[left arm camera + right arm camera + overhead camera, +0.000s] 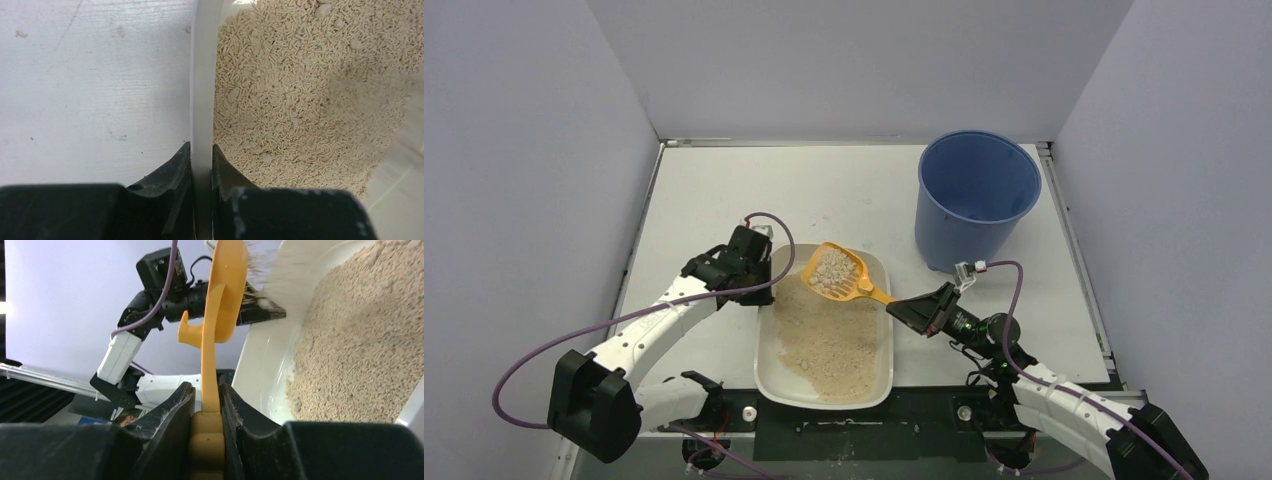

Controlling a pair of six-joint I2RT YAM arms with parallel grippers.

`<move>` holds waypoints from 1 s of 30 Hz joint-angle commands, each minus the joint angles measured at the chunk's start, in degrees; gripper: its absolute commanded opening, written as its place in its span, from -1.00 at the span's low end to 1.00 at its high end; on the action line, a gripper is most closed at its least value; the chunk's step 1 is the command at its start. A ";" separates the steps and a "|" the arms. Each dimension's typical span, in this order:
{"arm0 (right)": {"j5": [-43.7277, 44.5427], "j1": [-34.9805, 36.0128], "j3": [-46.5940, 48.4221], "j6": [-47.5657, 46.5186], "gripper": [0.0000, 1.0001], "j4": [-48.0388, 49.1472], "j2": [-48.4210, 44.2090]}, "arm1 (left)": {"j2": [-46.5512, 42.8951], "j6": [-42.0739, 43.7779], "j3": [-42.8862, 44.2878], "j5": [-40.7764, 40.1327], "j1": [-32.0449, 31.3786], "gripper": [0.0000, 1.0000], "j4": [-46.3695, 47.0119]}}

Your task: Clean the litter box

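Upright blue bucket [977, 205] far right, orange scoop [835, 273] loaded with pale clumps

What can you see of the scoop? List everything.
The scoop is orange plastic: a wide slotted head on a narrow handle, with a small hook on top of the handle. The head carries a pile of pale clumps and sits over the far end of the litter box, apparently raised above the litter. Grains blur off its edge in the right wrist view. The handle slants back to the right tool, which is shut on its end. Nothing else visibly touches it.
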 commanded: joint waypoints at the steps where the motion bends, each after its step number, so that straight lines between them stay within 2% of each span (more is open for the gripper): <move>1: -2.80 0.76 0.17 -0.42 -1.00 4.76 2.23 | -1.28 -2.85 0.81 2.90 0.74 -1.00 7.54; 3: 0.60 -1.13 -1.13 0.13 -1.00 1.79 1.45 | -1.44 -3.07 0.27 3.70 0.91 -1.00 8.29; 4: 1.95 -0.41 -1.81 0.40 -1.00 3.43 1.87 | -1.50 -3.26 0.07 4.28 1.03 -1.00 8.39; 5: 1.38 1.34 -1.04 -0.23 -1.00 5.94 3.06 | -1.57 -3.43 -0.04 4.70 1.09 -1.00 8.41; 7: -2.09 3.27 2.30 -1.87 -1.00 5.09 4.65 | -2.05 -3.60 -0.17 4.73 1.14 -1.00 8.25; 10: 1.09 -0.42 -1.11 0.52 -1.00 2.62 1.31 | -2.62 -3.37 -0.84 4.62 1.46 -1.00 8.70; 12: -0.83 1.72 0.98 -1.00 -1.00 2.94 1.40 | -2.29 -3.07 -0.73 4.73 1.80 -1.00 8.16; 14: -3.36 3.16 4.08 -3.46 -1.00 -1.01 1.68 | -2.47 -2.99 -0.89 4.73 2.05 -1.00 8.29; 16: -1.09 0.01 2.31 -2.70 -1.00 -5.81 -1.44 | -2.64 -3.02 -1.36 4.73 2.28 -1.00 9.25; 17: 0.14 -0.79 0.92 -0.83 -1.00 -3.90 -2.70 | -2.48 -3.20 -1.54 5.39 2.36 -1.00 9.61; 19: -2.74 0.61 1.80 -0.17 -1.00 0.61 -1.54 | -2.07 -3.29 -1.35 6.29 2.45 -1.00 9.61; 21: -5.73 1.41 4.48 -2.83 -1.00 -2.42 -0.63 | -2.11 -3.48 -1.61 6.38 2.61 -1.00 10.15; 23: -2.94 -1.29 3.52 -2.80 -1.00 -8.97 -3.50 | -2.06 -3.54 -1.92 6.40 2.71 -1.00 10.75; 24: -1.52 -1.73 2.16 -1.17 -1.00 -7.25 -3.88 | -1.78 -3.63 -1.96 6.53 2.78 -1.00 10.78; 26: -4.12 0.90 3.29 -0.46 -1.00 -0.13 -0.43 | -1.88 -3.72 -1.70 6.32 2.87 -1.00 10.21; 28: -6.07 2.11 5.75 -2.82 -1.00 -3.21 1.20 | -2.62 -3.96 -2.26 6.21 3.02 -1.00 10.70; 30: -2.19 0.04 4.54 -3.23 -1.00 -8.30 -0.97 | -2.80 -4.04 -3.08 6.16 3.30 -1.00 11.34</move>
